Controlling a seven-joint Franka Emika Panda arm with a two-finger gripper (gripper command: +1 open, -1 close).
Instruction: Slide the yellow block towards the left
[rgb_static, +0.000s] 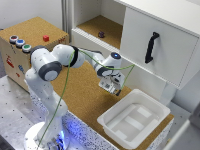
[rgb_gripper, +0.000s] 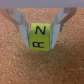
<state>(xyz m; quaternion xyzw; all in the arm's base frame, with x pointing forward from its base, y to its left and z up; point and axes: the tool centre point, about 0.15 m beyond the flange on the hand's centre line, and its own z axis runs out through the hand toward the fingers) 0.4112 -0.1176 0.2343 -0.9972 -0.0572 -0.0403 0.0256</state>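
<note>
The yellow block (rgb_gripper: 39, 37) is a small yellow-green cube with black letters. It is held above the cork surface between my fingers in the wrist view. My gripper (rgb_gripper: 42, 39) straddles it, with one finger against each side, shut on it. In the exterior view my gripper (rgb_static: 115, 91) is low over the cork tabletop (rgb_static: 85, 95), just beyond the white tray's far corner. The block itself is hidden under the gripper there.
A white tray (rgb_static: 107, 120) sits at the table's front corner. A white cabinet door with a black handle (rgb_static: 151, 47) stands close behind the gripper. A small dark purple object (rgb_static: 101, 34) lies on the shelf. A red cube (rgb_static: 46, 38) and coloured buttons (rgb_static: 19, 42) sit on a cork box.
</note>
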